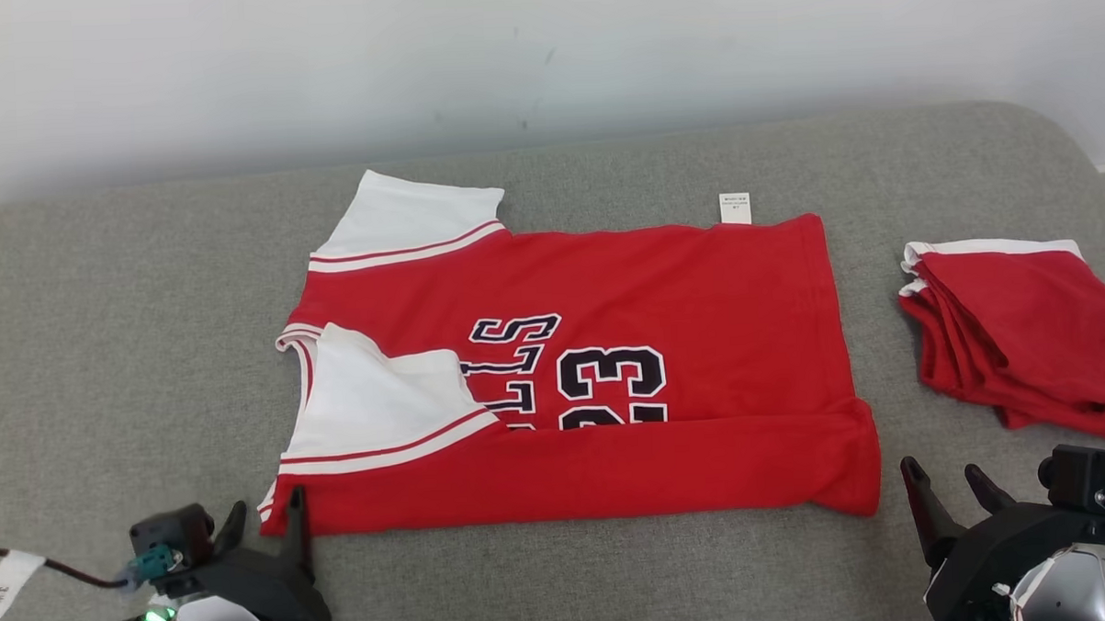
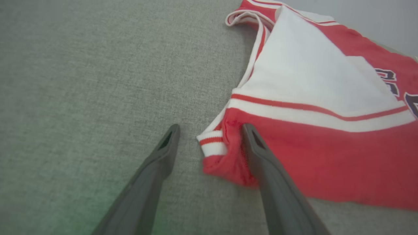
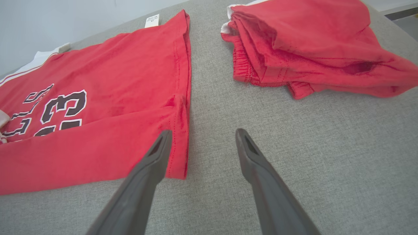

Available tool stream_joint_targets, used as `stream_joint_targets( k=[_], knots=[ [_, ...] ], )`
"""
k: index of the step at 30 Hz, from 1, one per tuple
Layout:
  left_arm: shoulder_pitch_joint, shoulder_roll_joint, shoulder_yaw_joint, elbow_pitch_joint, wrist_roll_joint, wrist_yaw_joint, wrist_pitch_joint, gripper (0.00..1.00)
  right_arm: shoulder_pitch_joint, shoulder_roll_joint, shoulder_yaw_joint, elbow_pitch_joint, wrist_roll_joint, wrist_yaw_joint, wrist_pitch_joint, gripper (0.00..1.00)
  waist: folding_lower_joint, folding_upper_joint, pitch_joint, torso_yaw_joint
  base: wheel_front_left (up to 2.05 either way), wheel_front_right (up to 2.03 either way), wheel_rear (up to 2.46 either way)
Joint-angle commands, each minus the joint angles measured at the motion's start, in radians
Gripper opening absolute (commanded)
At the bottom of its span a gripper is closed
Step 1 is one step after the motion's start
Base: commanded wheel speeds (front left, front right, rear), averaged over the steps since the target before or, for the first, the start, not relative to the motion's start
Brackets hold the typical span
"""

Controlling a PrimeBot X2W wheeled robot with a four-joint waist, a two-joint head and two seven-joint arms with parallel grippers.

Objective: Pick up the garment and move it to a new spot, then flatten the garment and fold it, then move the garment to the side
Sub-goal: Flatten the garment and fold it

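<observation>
Garment (image 1: 610, 382) stretches left to right — left gripper (image 1: 266, 502) and right gripper (image 1: 939, 467), both with fingers apart, each at one near corner.

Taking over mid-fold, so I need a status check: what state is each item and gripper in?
red jersey: spread flat, near long edge folded over, near sleeve folded inward.
second red garment: folded, lying apart on the right.
left gripper: open, empty, at the jersey's near left corner.
right gripper: open, empty, by the jersey's near right corner.
</observation>
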Motion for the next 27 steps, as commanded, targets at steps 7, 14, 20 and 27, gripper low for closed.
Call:
stream_joint_targets(
  k=[7,14,20,27],
  knots=[
    [0.013,-0.039,-0.02,0.062,-0.036,-0.018,0.08,0.0,0.002,0.002,-0.024,-0.012,-0.036,-0.003,0.044,1.0,0.0001,0.0001,0.018,0.002,0.0,0.0,0.0],
    [0.075,-0.066,-0.043,0.036,-0.034,-0.026,0.053,0.0,-0.002,0.002,-0.058,-0.041,-0.055,-0.003,0.015,1.0,0.0001,0.0001,0.016,0.008,0.0,0.0,0.0],
    [0.084,-0.07,-0.052,0.009,-0.034,-0.024,0.032,0.0,-0.03,0.003,-0.024,0.007,-0.049,-0.003,0.013,1.0,0.0001,0.0001,0.02,0.016,0.0,0.0,0.0],
    [0.073,-0.067,-0.058,0.001,-0.037,-0.018,0.028,0.0,-0.076,0.002,0.03,0.125,-0.052,-0.003,0.08,1.0,0.0001,0.0001,0.03,0.023,0.0,0.0,0.0]
  ],
)
